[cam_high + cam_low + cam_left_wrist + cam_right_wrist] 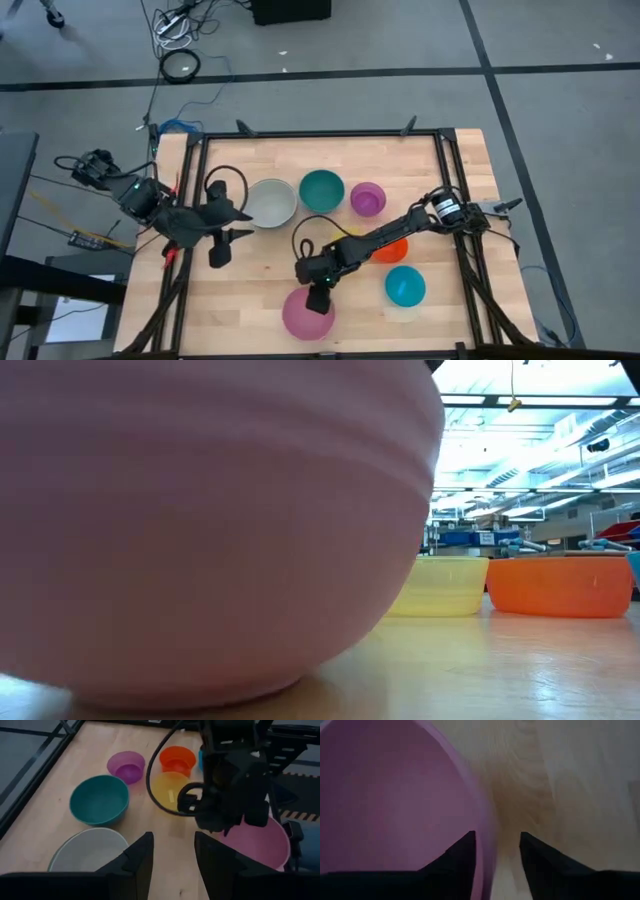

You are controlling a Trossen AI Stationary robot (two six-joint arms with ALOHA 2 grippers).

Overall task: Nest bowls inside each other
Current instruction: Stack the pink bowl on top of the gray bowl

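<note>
A big pink bowl (307,312) rests on its base near the table's front edge and fills the low view (200,510). My right gripper (318,298) stands open at the bowl's far rim, pointing steeply down. In the right wrist view (497,845) one finger is over the bowl's inside and one outside. My left gripper (228,246) hovers open above the table's left part, near a white-grey bowl (270,202). Teal (321,190), purple (367,198), orange (392,250) and light blue (405,286) bowls stand apart, and a yellow bowl (167,790) sits partly under the right arm. My right gripper straddles the pink bowl's far rim (487,820) from above, one finger inside the bowl and one outside. Whether a finger touches the rim, I cannot tell. The bowl sits upright on the table.
A dark frame (320,133) runs round the table's far edge and its sides. Bare wood (250,290) lies left of the pink bowl. The right arm (400,225) reaches across the yellow and orange bowls.
</note>
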